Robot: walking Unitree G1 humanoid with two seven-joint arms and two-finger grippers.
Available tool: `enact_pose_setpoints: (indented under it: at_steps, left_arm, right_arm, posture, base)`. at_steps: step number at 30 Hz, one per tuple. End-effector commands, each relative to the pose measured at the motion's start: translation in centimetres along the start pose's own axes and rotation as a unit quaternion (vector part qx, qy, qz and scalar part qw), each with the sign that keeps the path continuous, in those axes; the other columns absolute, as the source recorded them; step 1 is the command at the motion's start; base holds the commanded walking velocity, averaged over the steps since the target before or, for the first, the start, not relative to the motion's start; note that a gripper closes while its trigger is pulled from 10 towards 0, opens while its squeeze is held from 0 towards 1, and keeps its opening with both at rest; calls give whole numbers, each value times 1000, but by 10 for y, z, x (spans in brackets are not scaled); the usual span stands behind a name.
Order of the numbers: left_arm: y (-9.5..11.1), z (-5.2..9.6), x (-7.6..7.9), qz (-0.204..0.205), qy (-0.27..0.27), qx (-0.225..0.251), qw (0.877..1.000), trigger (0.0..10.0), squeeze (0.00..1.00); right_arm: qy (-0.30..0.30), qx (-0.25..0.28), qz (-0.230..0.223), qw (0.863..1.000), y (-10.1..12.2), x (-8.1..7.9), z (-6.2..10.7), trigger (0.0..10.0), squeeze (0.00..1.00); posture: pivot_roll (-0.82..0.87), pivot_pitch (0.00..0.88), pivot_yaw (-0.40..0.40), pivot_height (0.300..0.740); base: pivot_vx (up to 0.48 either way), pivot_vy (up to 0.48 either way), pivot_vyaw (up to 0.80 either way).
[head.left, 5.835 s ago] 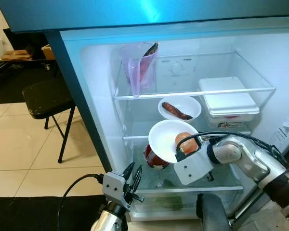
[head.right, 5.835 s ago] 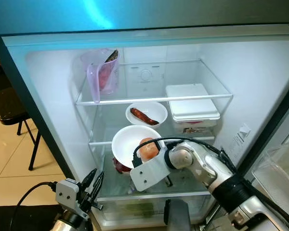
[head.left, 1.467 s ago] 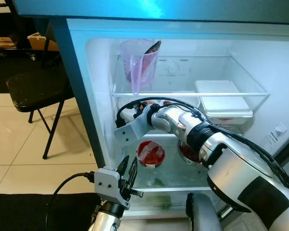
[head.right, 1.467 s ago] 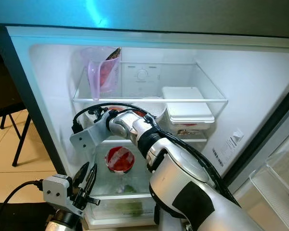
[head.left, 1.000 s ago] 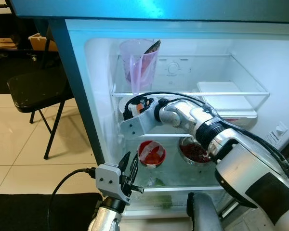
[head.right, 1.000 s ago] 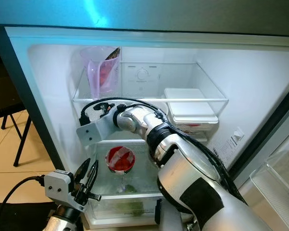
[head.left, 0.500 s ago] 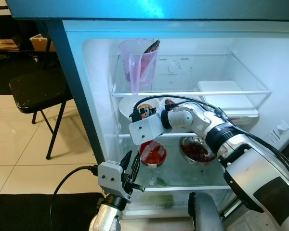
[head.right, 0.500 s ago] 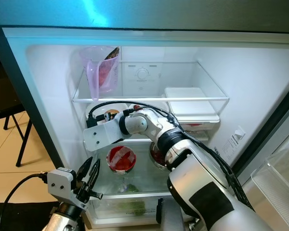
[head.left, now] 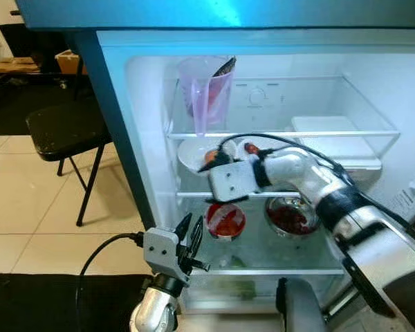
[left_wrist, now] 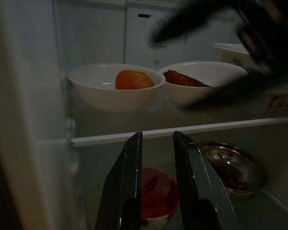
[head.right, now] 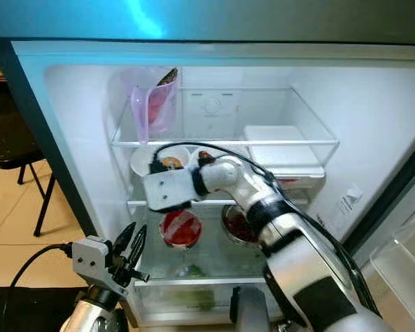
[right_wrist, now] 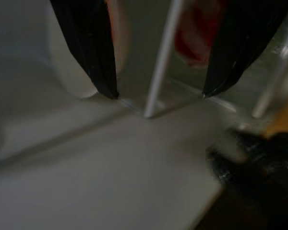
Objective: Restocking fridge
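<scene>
Beside middle shelf's front edge (left_wrist: 182, 130), right pincer (right_wrist: 156, 93) wide.

The right claw (right_wrist: 156, 91) no longer carries the white bowl (left_wrist: 116, 86) with the orange fruit (left_wrist: 133, 79). That bowl now sits on the middle shelf (left_wrist: 182, 129), touching the bowl with the sausage (left_wrist: 206, 82), just behind the claw. The claw's fingers (right_wrist: 89, 45) are spread wide and empty. The right arm has swung in to the shelf's left end and is now pulling back toward the shelf's front edge.
</scene>
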State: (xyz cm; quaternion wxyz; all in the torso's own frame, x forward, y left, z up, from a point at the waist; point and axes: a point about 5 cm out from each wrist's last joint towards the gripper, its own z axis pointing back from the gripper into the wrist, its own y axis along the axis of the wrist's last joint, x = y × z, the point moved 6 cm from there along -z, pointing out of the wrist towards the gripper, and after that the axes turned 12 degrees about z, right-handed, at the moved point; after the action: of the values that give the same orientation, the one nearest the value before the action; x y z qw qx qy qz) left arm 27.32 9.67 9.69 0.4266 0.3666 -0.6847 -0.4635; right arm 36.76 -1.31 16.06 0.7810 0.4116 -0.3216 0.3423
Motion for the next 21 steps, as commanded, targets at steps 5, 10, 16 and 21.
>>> enact_pose_setpoints:
  at_steps: [5, 10, 16, 21]
  left_arm:
    - [-2, -2, -2, -4, -5, -2, 1000, 10000, 0]
    - [-1, -2, -3, -4, -5, -1, 1000, 10000, 0]
    - [0, -3, -5, -7, -7, 0, 1000, 10000, 0]
    - [0, -3, -6, -9, -8, 0, 1000, 10000, 0]
  right_arm:
    - [-14, -28, -34, 999, -19, -12, 24, 10000, 0]
    - [5, -80, -77, 994, -44, -43, 55, 10000, 0]
    - [46, -117, -133, 983, -53, -90, 85, 10000, 0]
    - [82, -116, -174, 974, -46, -123, 92, 10000, 0]
  posture:
    - [23, 0, -13, 476]
    - [20, 0, -8, 476]
    - [11, 0, 1, 476]
    - [10, 0, 8, 476]
  base:
    - [0, 0, 0]
    - [0, 0, 0]
    - [0, 0, 0]
    - [0, 0, 0]
